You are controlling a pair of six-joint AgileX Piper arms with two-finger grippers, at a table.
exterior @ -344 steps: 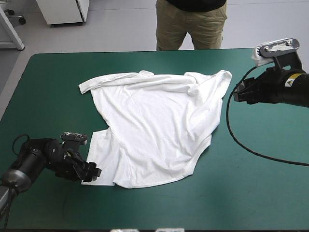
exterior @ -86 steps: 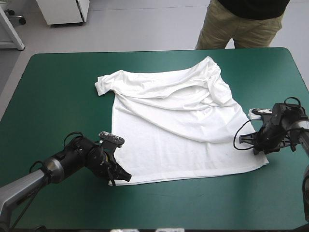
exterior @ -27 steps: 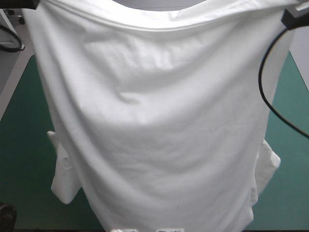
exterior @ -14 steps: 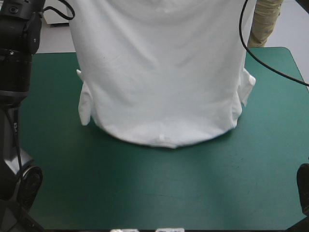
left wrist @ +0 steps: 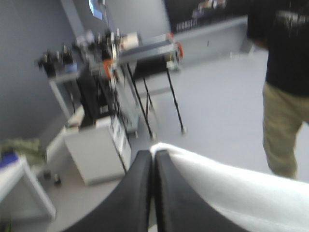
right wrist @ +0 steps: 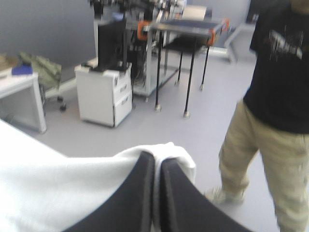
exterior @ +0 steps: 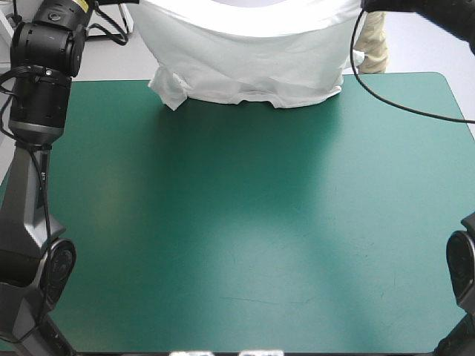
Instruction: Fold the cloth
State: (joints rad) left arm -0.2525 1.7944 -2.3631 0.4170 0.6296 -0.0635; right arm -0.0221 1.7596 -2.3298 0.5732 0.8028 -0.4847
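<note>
The white T-shirt (exterior: 245, 52) hangs spread between both raised arms over the table's far edge. Its lower end, with a sleeve (exterior: 167, 93) drooping on the left, hangs just above the teal-green cover (exterior: 245, 222). In the left wrist view my left gripper (left wrist: 154, 157) is shut on a corner of the T-shirt (left wrist: 231, 193), and the cloth runs off to one side. My right gripper (right wrist: 157, 162) is shut on the other corner of the T-shirt (right wrist: 58, 193), white fabric bunched around its fingertips. The shirt's top edge sags into the top of the high view.
My left arm (exterior: 41, 67) stands tall along the table's left edge, and the right arm (exterior: 423, 11) crosses the far right corner. The teal-green cover stretches from under the shirt to the near edge.
The T-shirt lay flat earlier, then was lifted by two corners. Just before, it hung near the middle of the table; now both grippers have carried it to the far edge.
</note>
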